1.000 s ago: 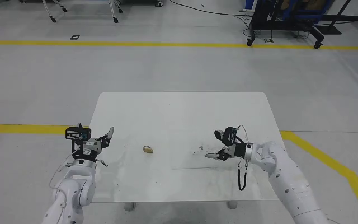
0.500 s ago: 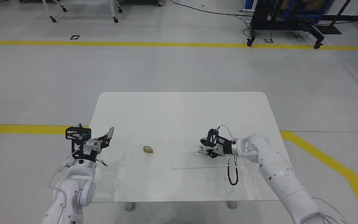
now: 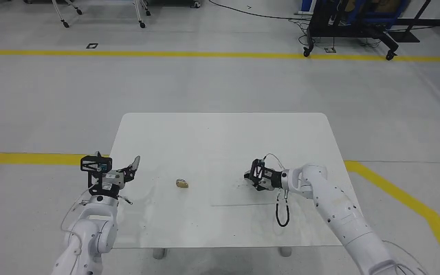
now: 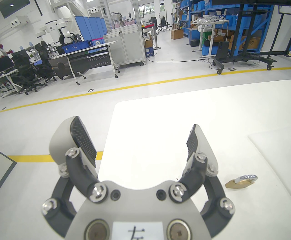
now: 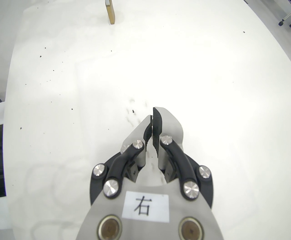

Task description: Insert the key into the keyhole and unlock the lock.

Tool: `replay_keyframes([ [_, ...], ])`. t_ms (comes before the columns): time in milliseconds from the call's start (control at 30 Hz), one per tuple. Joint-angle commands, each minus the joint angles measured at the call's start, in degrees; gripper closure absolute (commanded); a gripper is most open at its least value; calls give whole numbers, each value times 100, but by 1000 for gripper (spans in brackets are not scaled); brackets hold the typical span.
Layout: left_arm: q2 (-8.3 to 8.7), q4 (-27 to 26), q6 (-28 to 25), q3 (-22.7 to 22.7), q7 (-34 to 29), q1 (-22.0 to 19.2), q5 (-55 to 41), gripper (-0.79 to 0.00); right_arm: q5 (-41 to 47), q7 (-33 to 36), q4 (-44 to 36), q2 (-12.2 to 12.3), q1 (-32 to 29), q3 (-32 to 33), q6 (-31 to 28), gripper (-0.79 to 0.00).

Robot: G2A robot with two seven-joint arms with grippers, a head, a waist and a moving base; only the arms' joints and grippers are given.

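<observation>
A small brass padlock (image 3: 182,183) with a silver shackle lies on its side on the white table (image 3: 227,137), left of centre. It also shows in the left wrist view (image 4: 241,181) and, farther off, as the padlock (image 5: 110,11) in the right wrist view. My right gripper (image 3: 250,178) is low on the table right of the padlock, its fingers pressed together (image 5: 151,116) at the spot where the key lay. The key itself is hidden between the pads. My left gripper (image 3: 118,170) hangs at the table's left edge, wide open (image 4: 136,129) and holding nothing.
A thin clear sheet (image 3: 237,199) lies flat on the table near the front, under the right arm. Dark specks and scuff marks (image 5: 133,111) dot the surface by the right fingertips. Yellow floor tape runs beyond both table sides.
The right arm moved down and left to where the key lay, and its fingers went from open to shut there. The left arm and the padlock stayed still.
</observation>
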Motion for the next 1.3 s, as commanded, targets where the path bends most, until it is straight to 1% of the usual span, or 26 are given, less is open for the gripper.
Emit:
replay_keyframes([
  [0,0,0,0,0,0,0,0,-785,-49,-29,-50,15,-19,5,9,0],
  [200,0,0,0,0,0,0,0,-785,-197,-64,-332,69,-133,51,90,0],
  [400,0,0,0,0,0,0,0,-785,-161,-1,-610,106,-249,104,188,0],
  [833,0,0,0,0,0,0,0,-785,-158,13,-623,108,-254,107,205,0],
  [900,-2,-143,-213,198,28,6,214,-785,-158,13,-623,108,-254,107,205,0],
  [1000,-11,-422,-504,725,-179,-149,905,-785,-158,13,-623,108,-254,107,205,0],
  [1133,-84,-427,-708,1583,-701,-777,1475,-785,-158,13,-623,108,-254,107,205,0],
  [1200,-129,-339,-1021,2026,-1003,-1123,1589,-785,-158,13,-623,108,-254,107,205,0],
  [1267,-185,-133,-1324,2447,-1313,-1478,1606,-785,-158,13,-623,108,-254,107,205,0],
])
